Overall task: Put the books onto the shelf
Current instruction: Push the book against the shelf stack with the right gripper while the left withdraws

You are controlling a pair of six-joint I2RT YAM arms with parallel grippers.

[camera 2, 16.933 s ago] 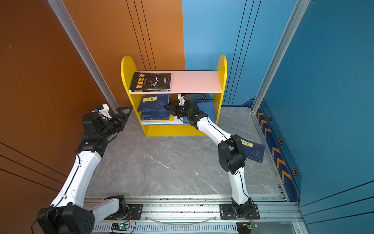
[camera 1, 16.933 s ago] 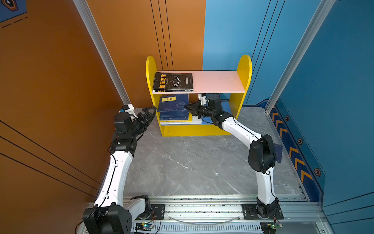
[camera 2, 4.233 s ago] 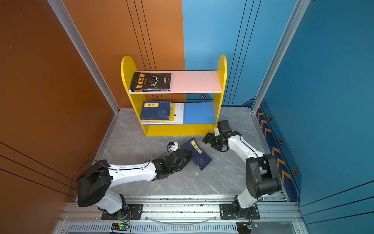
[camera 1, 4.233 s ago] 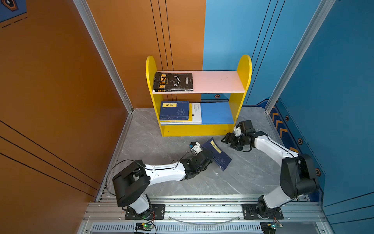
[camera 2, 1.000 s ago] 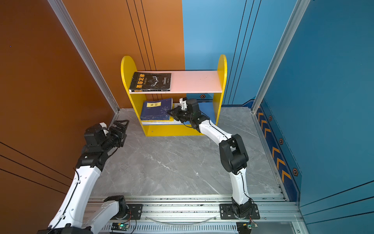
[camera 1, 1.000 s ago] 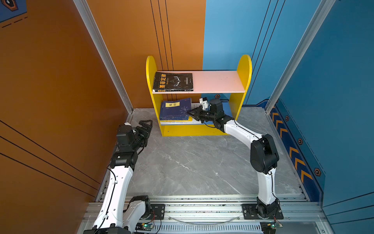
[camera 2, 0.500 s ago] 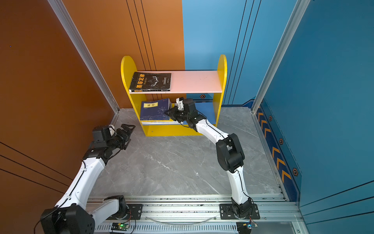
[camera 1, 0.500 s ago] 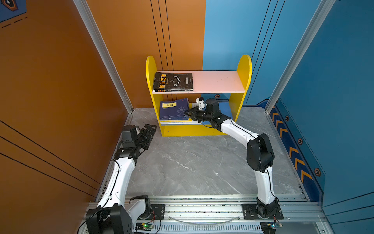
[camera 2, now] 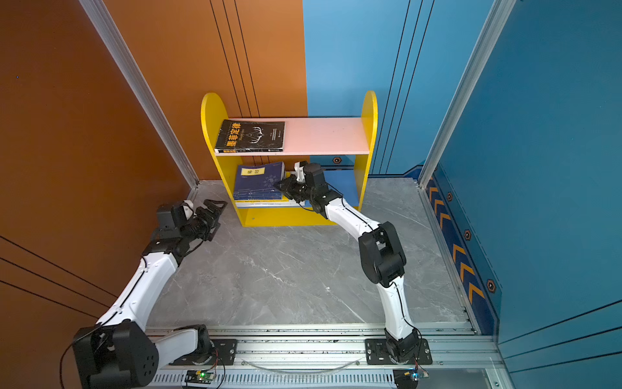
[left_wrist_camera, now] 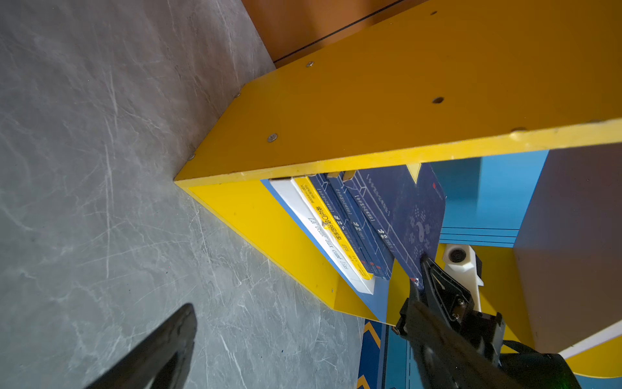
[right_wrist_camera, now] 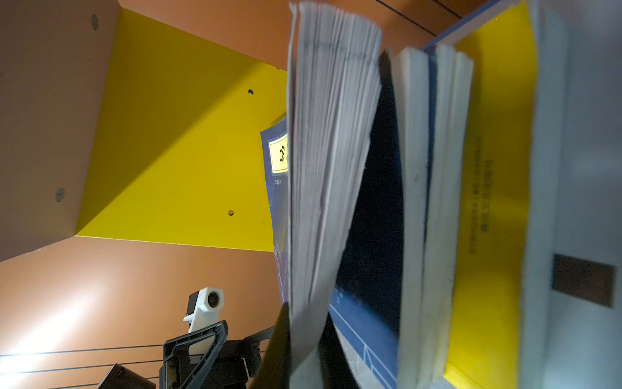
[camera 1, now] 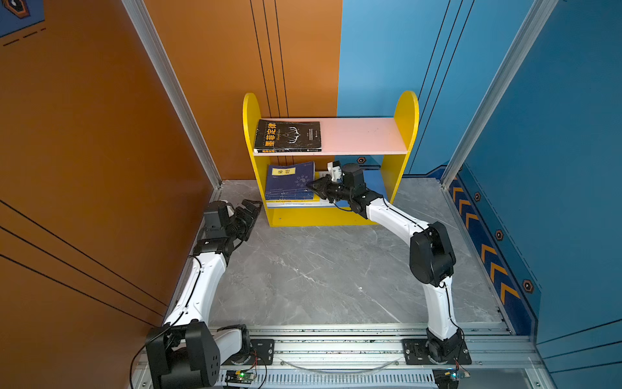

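Observation:
The shelf [camera 1: 363, 136] [camera 2: 330, 134] stands against the back wall. A black book with orange characters [camera 1: 287, 136] [camera 2: 250, 136] lies on its pink upper board. On the blue lower board a white, a yellow and navy books [left_wrist_camera: 340, 235] lie stacked. The top navy book [camera 1: 291, 180] [camera 2: 259, 180] [left_wrist_camera: 404, 208] is held by its right edge in my right gripper [camera 1: 314, 187] [camera 2: 281, 187] [right_wrist_camera: 304, 323], which is shut on its pages [right_wrist_camera: 330, 134]. My left gripper [camera 1: 250, 210] [camera 2: 215, 207] [left_wrist_camera: 303, 347] stands open and holds nothing, well above the floor left of the shelf.
Orange wall panels [camera 1: 101, 151] close the left side and blue ones [camera 1: 555, 168] the right. The grey marbled floor [camera 1: 319, 269] runs from the shelf to the metal rail [camera 1: 336, 347] that bears both arm bases. The shelf's yellow side panel [left_wrist_camera: 404, 84] is close to my left gripper.
My right gripper is nearly where it was, shut on a navy book. My left arm has come down by the shelf's left side, still open.

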